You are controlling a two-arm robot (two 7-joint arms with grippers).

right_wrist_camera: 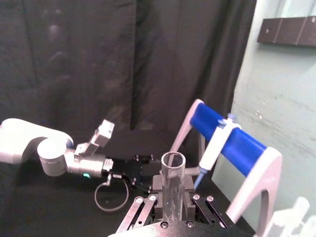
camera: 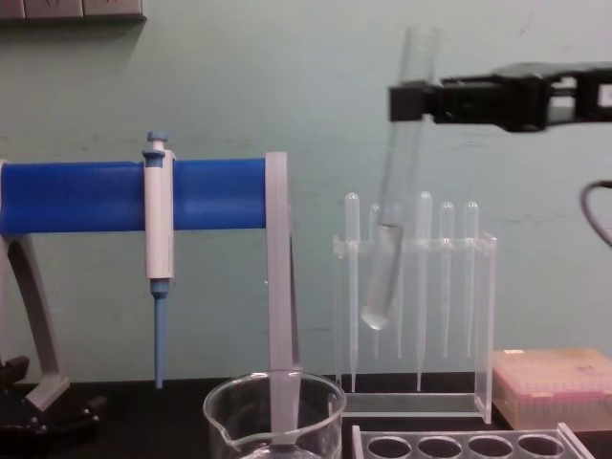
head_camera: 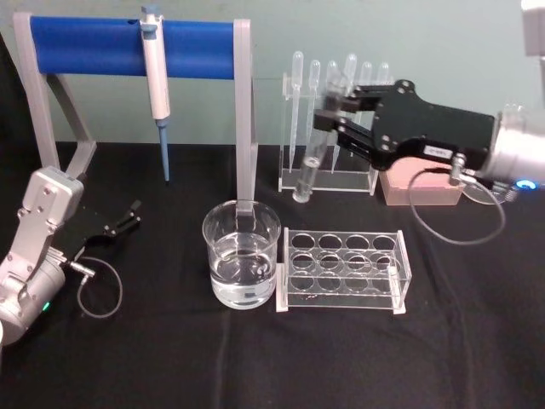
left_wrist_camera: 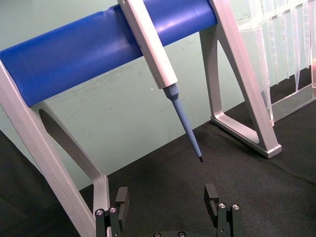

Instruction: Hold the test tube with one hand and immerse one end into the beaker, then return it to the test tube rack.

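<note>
1. Above the bench point(head_camera: 153, 358), just right of its middle, the right gripper point(head_camera: 330, 115) is clamped on the test tube point(camera: 387, 249) just below its open top, fingers closed tight against the glass.
2. The tube hangs tilted in the air, rounded end lowest, in front of the pipette stand point(head_camera: 353, 181); its lower part looks cloudy, perhaps wet.
3. The beaker point(head_camera: 223, 256), holding clear liquid, stands mid-bench, just beside the test tube rack point(head_camera: 284, 271).
4. At the bench's left edge the left gripper point(left_wrist_camera: 167, 197) sits low, fingers spread wide, holding nothing.
</note>
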